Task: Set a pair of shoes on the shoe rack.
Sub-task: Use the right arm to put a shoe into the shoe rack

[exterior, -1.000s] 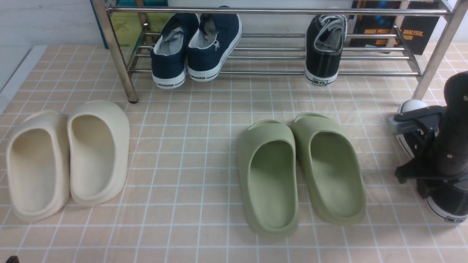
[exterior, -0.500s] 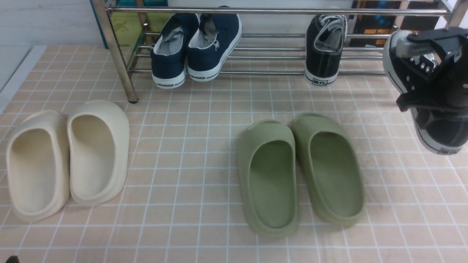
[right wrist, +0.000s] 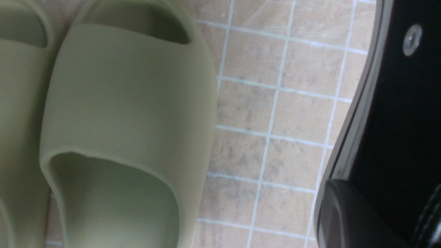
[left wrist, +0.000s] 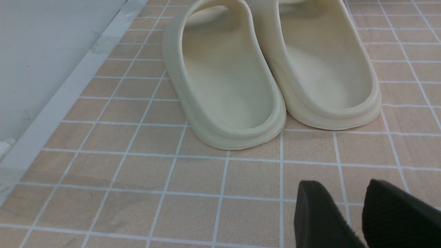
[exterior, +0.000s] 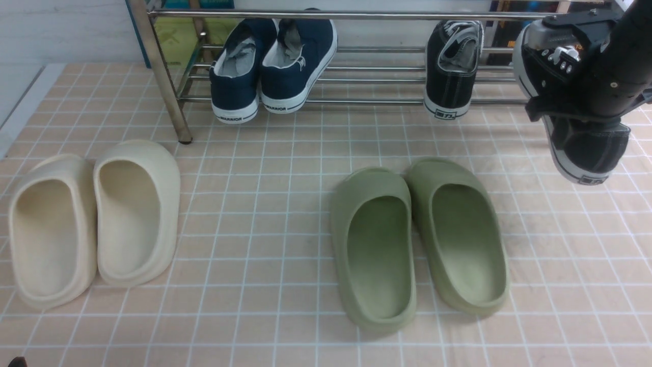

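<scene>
Up and forward against a second ago: then low on the floor [exterior: 254,204] at the right edge, now raised to the level of the top rail of rack [exterior: 356,15]. Right claw [exterior: 570,69] clamped across shoe [exterior: 586,150] at the laced middle, eyelets showing between the fingers; grip looks firm. Hangs clear of the floor, toe cap up and away at the rack's right end, heel down and toward the camera. Long axis steeply tilted, leaning left at the toe. In the right wrist view, only sole edge and black canvas beside one finger [right wrist: 344,213], tiles well below.

Outward from there: mate [exterior: 453,66] already on the lower rails just left of the held toe, heel out, toe in. Free stretch of rail right of mate, so the target lies forward, down and slightly left of the claw. Likely calls for levelling the long axis to match mate, then feeding toe-first under the top rail, which sits close above the toe cap and could catch it.

Farther left on the rails, navy pair [exterior: 275,66]. On the floor between, green slippers [exterior: 417,239], not in the path.

Left claw [left wrist: 348,220] low by cream slippers [left wrist: 272,69], jaws apart, empty, well apart from the rack's right end; right arm plainly nearer.
</scene>
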Available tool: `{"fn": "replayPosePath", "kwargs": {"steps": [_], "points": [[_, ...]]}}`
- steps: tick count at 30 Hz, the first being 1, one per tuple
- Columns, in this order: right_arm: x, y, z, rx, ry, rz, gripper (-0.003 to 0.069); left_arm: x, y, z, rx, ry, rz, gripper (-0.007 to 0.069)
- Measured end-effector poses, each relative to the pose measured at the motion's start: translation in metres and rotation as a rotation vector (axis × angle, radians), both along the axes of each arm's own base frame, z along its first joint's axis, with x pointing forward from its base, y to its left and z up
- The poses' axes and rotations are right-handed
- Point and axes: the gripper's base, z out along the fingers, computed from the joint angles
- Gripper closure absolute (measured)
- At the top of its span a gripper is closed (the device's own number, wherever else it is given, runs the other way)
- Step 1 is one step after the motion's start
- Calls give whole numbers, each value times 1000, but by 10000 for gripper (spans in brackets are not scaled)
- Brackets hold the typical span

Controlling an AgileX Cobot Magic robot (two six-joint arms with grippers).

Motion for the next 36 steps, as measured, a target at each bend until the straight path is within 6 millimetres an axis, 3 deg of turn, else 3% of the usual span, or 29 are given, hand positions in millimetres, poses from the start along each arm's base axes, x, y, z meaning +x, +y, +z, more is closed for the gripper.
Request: {"fn": "replayPosePath", "kwargs": {"steps": [4, 14, 20, 27, 33, 35, 36], "points": [[19, 3, -12, 11, 4, -2, 636, 0, 0, 0, 0, 0, 0, 389], [66, 10, -13, 35, -145, -12, 636, 0, 0, 0, 0, 0, 0, 387], [92, 13, -26, 66, -166, -66, 636, 0, 0, 0, 0, 0, 0, 387], [109, 16, -39, 101, -173, -124, 612, 0, 0, 0, 0, 0, 0, 387], [116, 17, -31, 115, -260, -122, 496, 0, 0, 0, 0, 0, 0, 387], [115, 16, -27, 114, -259, -120, 408, 0, 0, 0, 0, 0, 0, 387], [114, 16, -27, 113, -254, -120, 408, 0, 0, 0, 0, 0, 0, 387]]}}
